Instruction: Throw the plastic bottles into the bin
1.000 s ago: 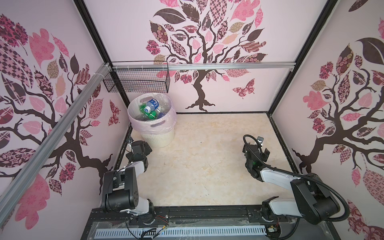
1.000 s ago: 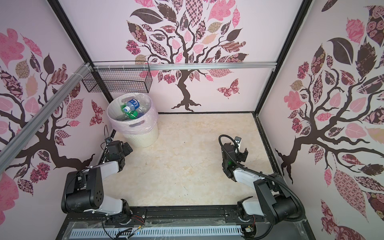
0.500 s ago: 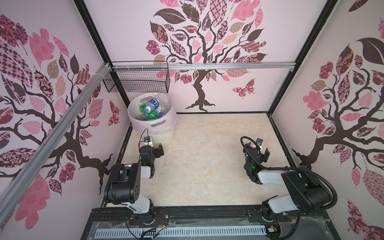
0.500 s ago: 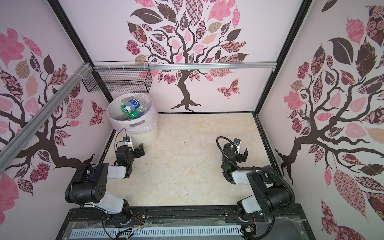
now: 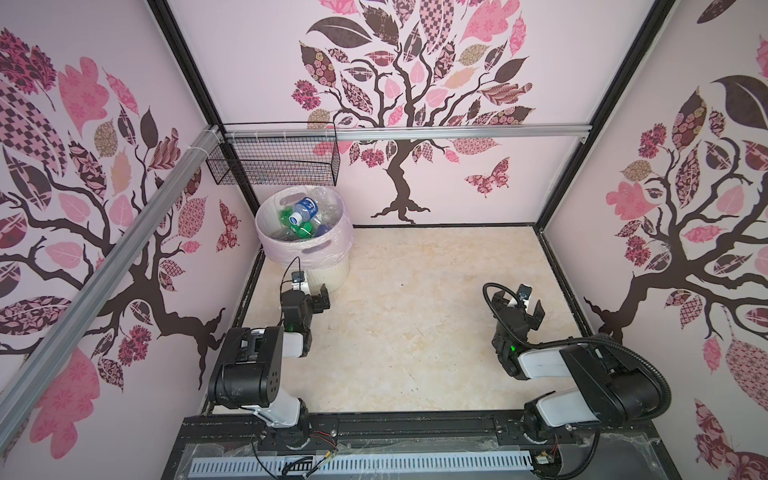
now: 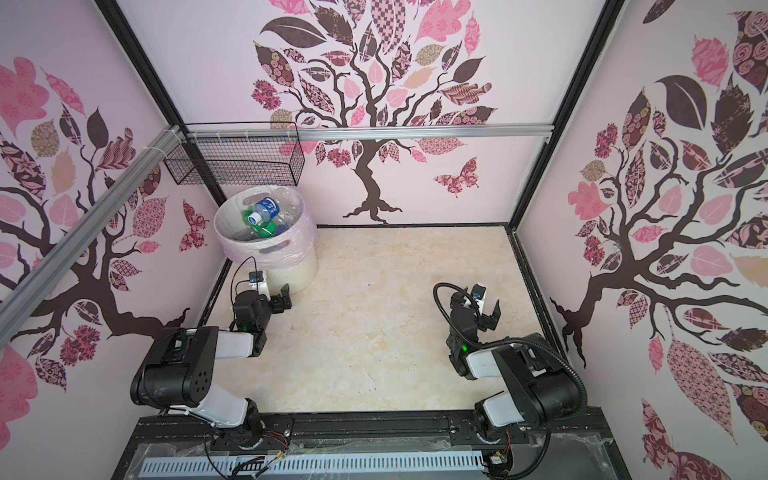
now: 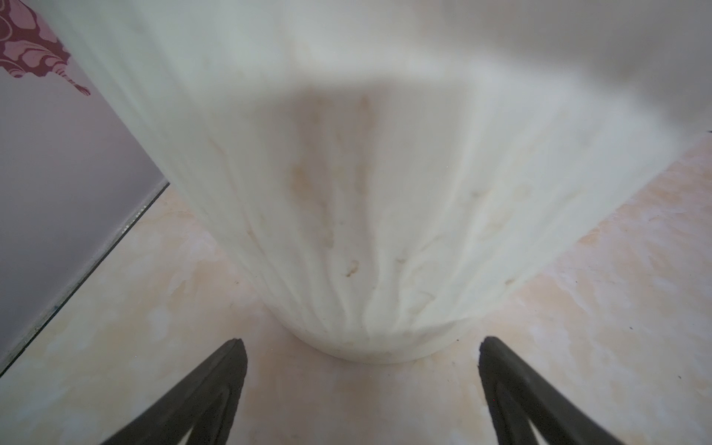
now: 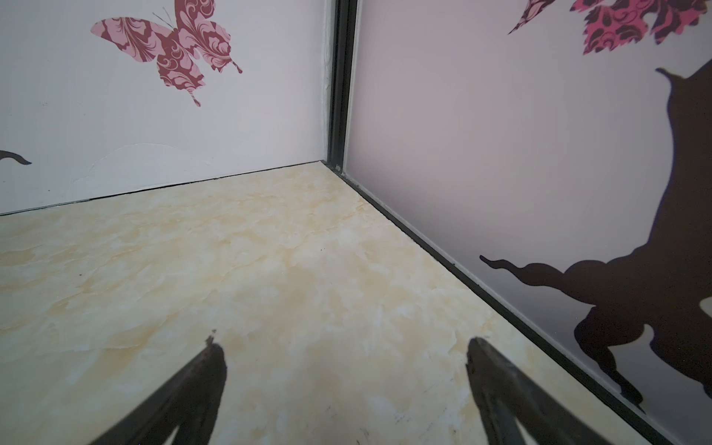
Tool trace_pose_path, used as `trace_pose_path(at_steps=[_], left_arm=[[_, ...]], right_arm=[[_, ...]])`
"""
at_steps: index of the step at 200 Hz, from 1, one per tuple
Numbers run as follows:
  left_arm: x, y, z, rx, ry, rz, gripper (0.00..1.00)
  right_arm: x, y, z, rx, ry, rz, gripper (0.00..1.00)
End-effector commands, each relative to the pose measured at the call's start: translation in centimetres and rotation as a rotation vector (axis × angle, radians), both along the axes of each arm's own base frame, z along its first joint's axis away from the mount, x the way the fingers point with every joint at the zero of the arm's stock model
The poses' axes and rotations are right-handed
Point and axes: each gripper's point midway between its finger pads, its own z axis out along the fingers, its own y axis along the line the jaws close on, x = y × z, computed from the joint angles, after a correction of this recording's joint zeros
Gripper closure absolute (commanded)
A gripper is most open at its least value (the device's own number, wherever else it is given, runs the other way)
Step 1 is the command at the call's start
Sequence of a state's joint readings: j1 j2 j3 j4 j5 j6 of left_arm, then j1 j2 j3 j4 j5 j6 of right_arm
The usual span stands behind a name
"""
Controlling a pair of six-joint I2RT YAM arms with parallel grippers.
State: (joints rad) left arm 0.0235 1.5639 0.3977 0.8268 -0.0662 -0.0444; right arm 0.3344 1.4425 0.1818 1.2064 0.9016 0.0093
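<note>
Pink walls with tree decals are boxing in a pale marbled surface (image 5: 415, 311), and nothing is lying loose on it in either top view. The bin (image 5: 332, 270) is standing in the far left corner under the black wire mesh basket (image 5: 274, 162), and the plastic bottles (image 5: 302, 214) are all showing inside it, jumbled together. A blue-labelled one is sitting on top, its white cap pointing towards the near left.

The left end effector (image 5: 312, 293) is hanging low just beside the foot of the bin with its jaws spread wide and gripping nothing. Its wrist view is filling up with the bin's ribbed wall (image 7: 346, 192), straight ahead between the fingers. The right end effector (image 5: 518, 305) is sitting well apart, near the right wall and facing the far right corner. Its jaws are also wide and empty, over bare surface.

The left arm is plainly the nearer one to the bin. With no bottle outside it to go for, the job is looking finished, or very nearly so.
</note>
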Motion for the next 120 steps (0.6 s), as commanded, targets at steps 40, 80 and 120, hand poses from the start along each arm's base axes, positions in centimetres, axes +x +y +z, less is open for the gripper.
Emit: trace_pose_path(at_steps=[40,80,120], left_arm=[[0.0,0.1,0.6,0.012,-0.025,0.0,0.03],[0.0,0.1,0.6,0.012,-0.023,0.0,0.03],[0.0,0.1,0.5,0.011,-0.021,-0.001,0.03]], right_arm=[[0.7,0.2,1.9,-0.001,-0.149,0.078,0.01],[3.1,1.6,0.5,0.017,-0.045,0.214,0.0],[5.4,0.3,-2.0,0.142,0.024,0.303,0.01]])
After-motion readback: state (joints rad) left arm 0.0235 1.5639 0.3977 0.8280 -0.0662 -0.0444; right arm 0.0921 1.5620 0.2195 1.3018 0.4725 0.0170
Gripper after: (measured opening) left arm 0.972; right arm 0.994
